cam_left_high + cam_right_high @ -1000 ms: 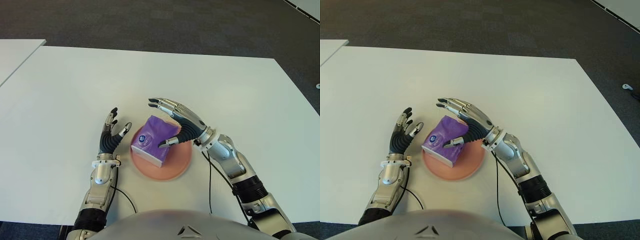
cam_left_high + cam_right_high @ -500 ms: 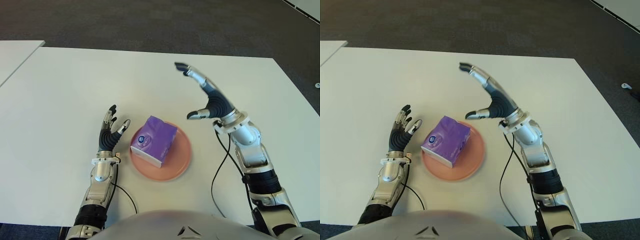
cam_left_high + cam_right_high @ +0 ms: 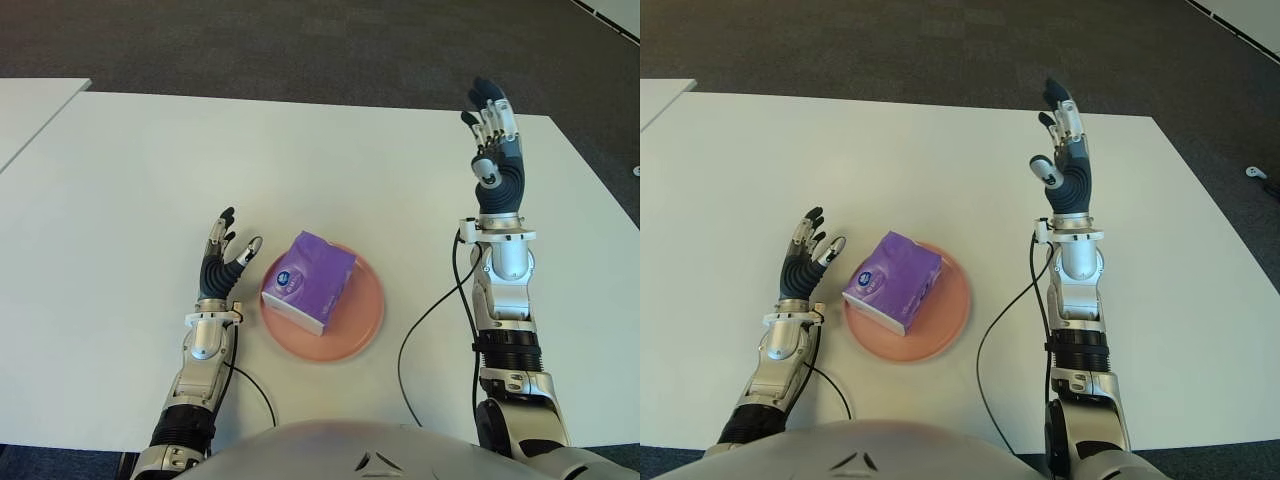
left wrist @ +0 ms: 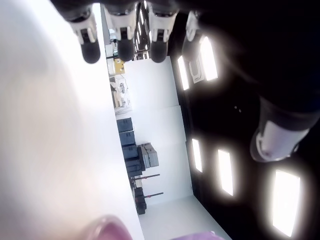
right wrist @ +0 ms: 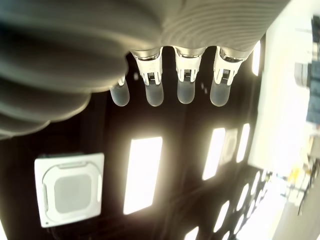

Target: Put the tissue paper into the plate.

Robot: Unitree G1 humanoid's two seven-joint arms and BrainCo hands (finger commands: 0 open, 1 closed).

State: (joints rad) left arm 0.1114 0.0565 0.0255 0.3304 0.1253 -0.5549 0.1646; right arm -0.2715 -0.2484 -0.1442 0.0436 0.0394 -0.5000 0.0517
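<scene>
Resting on the round pink plate [image 3: 360, 325], the purple tissue paper [image 3: 309, 281] lies between empty, spread left hand [image 3: 222, 262] and right hand [image 3: 494, 150].

Office or lab room, white tables [image 3: 150, 170], dark carpet tiles [image 3: 300, 45], recessed ceiling light panels [image 5: 142, 172]

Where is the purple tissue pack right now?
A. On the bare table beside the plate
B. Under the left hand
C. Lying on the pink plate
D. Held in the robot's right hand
C. The purple tissue pack lies on the pink plate, and both the left hand and the raised right hand are open and hold nothing.
</scene>
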